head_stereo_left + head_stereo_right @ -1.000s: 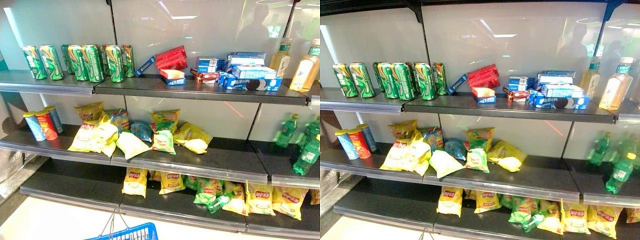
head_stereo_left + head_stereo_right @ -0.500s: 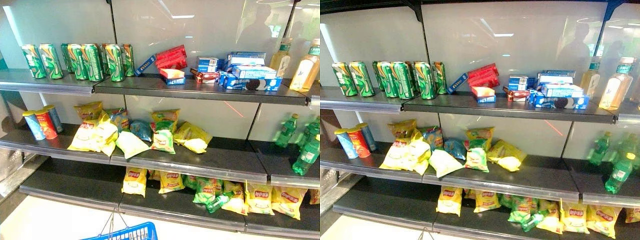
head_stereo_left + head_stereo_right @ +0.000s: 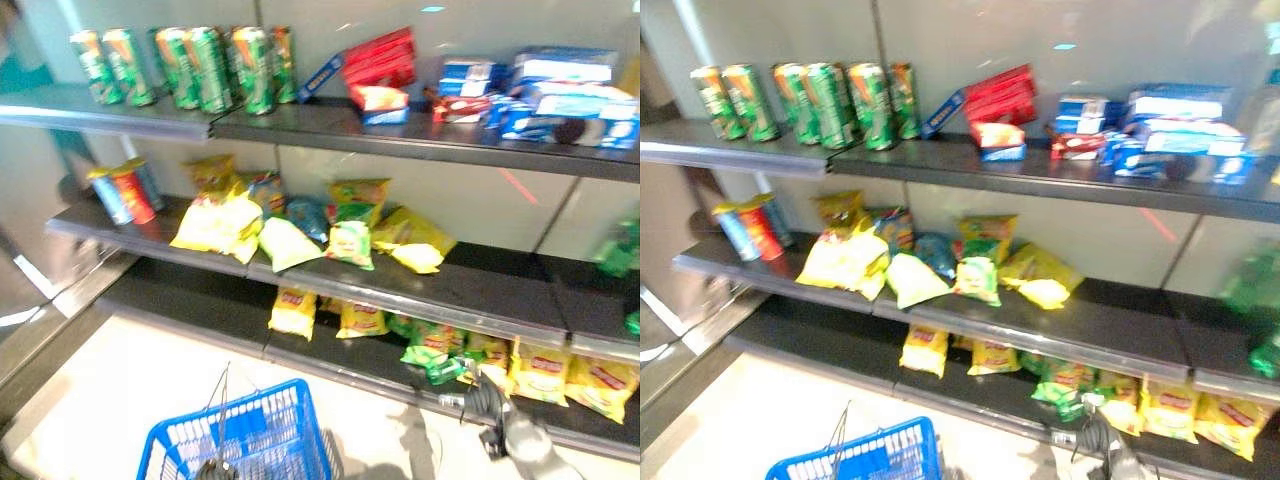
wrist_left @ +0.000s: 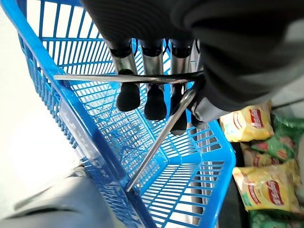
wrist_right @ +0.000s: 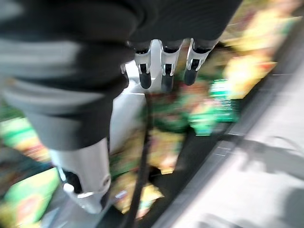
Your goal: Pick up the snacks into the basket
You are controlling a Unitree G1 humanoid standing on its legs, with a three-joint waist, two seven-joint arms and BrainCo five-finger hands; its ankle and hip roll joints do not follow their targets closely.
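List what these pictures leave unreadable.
- Snack bags past the right hand, right wrist view: motion blur smears them, so which bag it nears is unclear.
- Blue basket, left eye view: bottom edge cuts it off.
- Left hand on the wire handle, left wrist view: dark cover hides the thumb.

The left hand (image 4: 156, 90) curls its dark-tipped fingers (image 4: 128, 97) round the wire handle (image 4: 142, 77) of the blue basket (image 4: 71, 114) (hanging below it), with yellow snack bags (image 4: 247, 124) beside the basket's far corner.
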